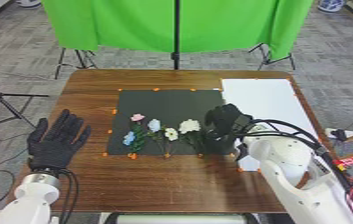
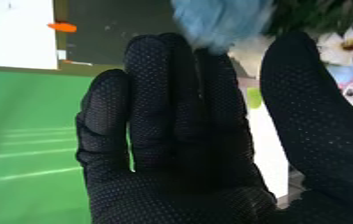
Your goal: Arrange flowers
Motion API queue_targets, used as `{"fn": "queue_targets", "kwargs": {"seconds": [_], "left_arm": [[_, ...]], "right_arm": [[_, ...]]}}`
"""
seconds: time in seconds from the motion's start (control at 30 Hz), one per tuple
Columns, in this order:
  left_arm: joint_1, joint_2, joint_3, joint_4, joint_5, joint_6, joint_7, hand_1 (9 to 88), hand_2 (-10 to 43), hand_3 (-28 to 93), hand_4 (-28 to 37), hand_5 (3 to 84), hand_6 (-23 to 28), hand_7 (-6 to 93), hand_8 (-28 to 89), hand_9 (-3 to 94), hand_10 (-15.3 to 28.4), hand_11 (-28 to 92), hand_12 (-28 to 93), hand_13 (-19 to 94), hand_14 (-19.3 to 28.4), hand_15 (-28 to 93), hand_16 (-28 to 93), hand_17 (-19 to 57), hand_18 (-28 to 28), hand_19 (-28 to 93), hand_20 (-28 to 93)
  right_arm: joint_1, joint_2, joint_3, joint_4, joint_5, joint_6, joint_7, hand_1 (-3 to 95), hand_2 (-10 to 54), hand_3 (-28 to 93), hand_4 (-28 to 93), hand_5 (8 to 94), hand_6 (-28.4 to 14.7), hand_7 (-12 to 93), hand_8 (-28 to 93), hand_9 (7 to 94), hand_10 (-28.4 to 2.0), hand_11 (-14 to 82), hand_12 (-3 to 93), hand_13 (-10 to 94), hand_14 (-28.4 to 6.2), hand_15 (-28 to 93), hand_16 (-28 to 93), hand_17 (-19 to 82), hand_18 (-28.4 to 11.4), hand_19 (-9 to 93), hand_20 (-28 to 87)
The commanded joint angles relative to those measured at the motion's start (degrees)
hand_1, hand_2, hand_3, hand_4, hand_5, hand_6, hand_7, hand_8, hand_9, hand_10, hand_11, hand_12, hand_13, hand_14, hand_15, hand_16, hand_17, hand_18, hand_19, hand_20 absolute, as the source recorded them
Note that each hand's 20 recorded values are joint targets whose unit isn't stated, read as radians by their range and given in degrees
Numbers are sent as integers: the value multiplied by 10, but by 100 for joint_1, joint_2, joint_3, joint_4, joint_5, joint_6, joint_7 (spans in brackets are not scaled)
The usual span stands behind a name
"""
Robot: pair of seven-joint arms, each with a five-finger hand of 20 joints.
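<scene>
Grey carpet floor (image 1: 26,55) around the setup. Brown wooden desk (image 1: 172,187) in the middle, green cloth (image 1: 124,25) hung behind it. Black mat (image 1: 168,100) in mid-desk, white sheet (image 1: 257,97) just right of it. Small orange marks (image 1: 156,89) along the mat's edges.

Right hand (image 1: 227,120): over the mat's right side, beside the flowers. Partly open, fingers curled, thumb a little apart from them, no grip seen. Left hand (image 1: 52,145): over the desk's left side, left of the mat, fingers straight and slightly spread, nothing in it. Can't tell if it touches the desk.

Flowers: all on the mat, lower half, blooms away from the robot, stems toward it. Bushy white flower (image 1: 189,126) nearest the right hand, then white flower with yellow centre (image 1: 171,133), pale blue flower (image 1: 154,125), pink flower (image 1: 138,117), blue flower (image 1: 129,137) at the left. Right wrist view: fluffy blue bloom (image 2: 221,20) at the fingertips; can't tell if touching.
</scene>
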Motion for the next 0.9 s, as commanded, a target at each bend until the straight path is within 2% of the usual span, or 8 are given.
{"fn": "queue_targets", "kwargs": {"seconds": [0.03, 0.17, 0.3, 0.4, 0.47, 0.6, 0.73, 0.9], "left_arm": [[20, 19, -16, 64, 10, -121, -59, 269, 117, 754, -283, 457, 89, 176, -107, 429, 158, 342, 142, 324, 166, 518, -73, -47, 160, 409, 172], [-27, 61, -57, 112, 129, -273, -91, 264, 114, 750, -283, 456, 89, 169, -107, 428, 158, 311, 133, 321, 168, 496, -76, -46, 159, 403, 167], [-125, 138, -149, 187, 645, -482, -136, 257, 117, 743, -283, 453, 87, 144, -104, 413, 153, 243, 115, 306, 157, 419, -78, -45, 156, 389, 155], [-242, 195, -242, 258, 1023, -670, -104, 245, 119, 741, -283, 442, 81, 119, -98, 377, 147, 193, 97, 265, 141, 336, -84, -46, 154, 378, 143], [-317, 260, -263, 295, 1141, -738, -43, 239, 123, 736, -283, 429, 77, 107, -95, 354, 142, 173, 89, 239, 130, 291, -86, -45, 150, 363, 131], [-517, 352, -334, 401, 1221, -873, 25, 226, 125, 735, -283, 410, 74, 94, -93, 322, 137, 150, 78, 206, 116, 239, -88, -43, 143, 337, 114], [-638, 386, -441, 495, 1182, -931, 20, 213, 126, 730, -283, 392, 72, 83, -91, 296, 134, 134, 71, 185, 111, 214, -88, -45, 140, 324, 108], [-641, 475, -541, 562, 1154, -840, 147, 194, 134, 708, -283, 367, 70, 66, -88, 268, 128, 113, 65, 154, 98, 172, -90, -45, 132, 298, 99]], "right_arm": [[-144, 3, 266, -347, 588, 215, 502, 340, -79, 729, -283, 560, -24, 198, -143, 624, -152, 219, 187, 572, -133, 586, 251, 285, -220, 805, 403], [-188, -82, 561, -467, 1149, 490, 818, 312, -74, 732, -283, 549, -29, 187, -137, 604, -158, 204, 182, 555, -138, 572, 238, 282, -226, 800, 398], [-151, -398, 1051, -326, 2397, 1037, 1155, 225, -11, 748, -283, 513, -39, 166, -124, 554, -172, 173, 174, 507, -149, 504, 196, 261, -220, 729, 355], [-79, -806, 1631, -155, 4419, 1242, 1284, 201, 31, 754, -283, 455, -42, 170, -123, 456, -172, 127, 155, 407, -163, 386, 153, 209, -202, 603, 279], [-100, -988, 1851, -99, 5294, 1590, 1264, 194, 46, 760, -283, 423, -41, 173, -126, 405, -165, 110, 142, 347, -164, 318, 137, 175, -197, 540, 238], [-252, -1187, 2198, -71, 6907, 2210, 1164, 178, 55, 780, -283, 391, -33, 163, -129, 357, -138, 88, 116, 289, -153, 211, 124, 147, -181, 430, 181], [-398, -1353, 2402, -43, 7673, 2253, 1003, 151, 63, 793, -283, 379, -26, 150, -127, 346, -132, 74, 99, 268, -140, 149, 122, 140, -167, 359, 157], [-540, -1671, 2525, -97, 8379, 2072, 1055, 118, 66, 794, -283, 370, -28, 130, -121, 341, -135, 59, 90, 257, -130, 100, 122, 135, -158, 308, 151]]}}
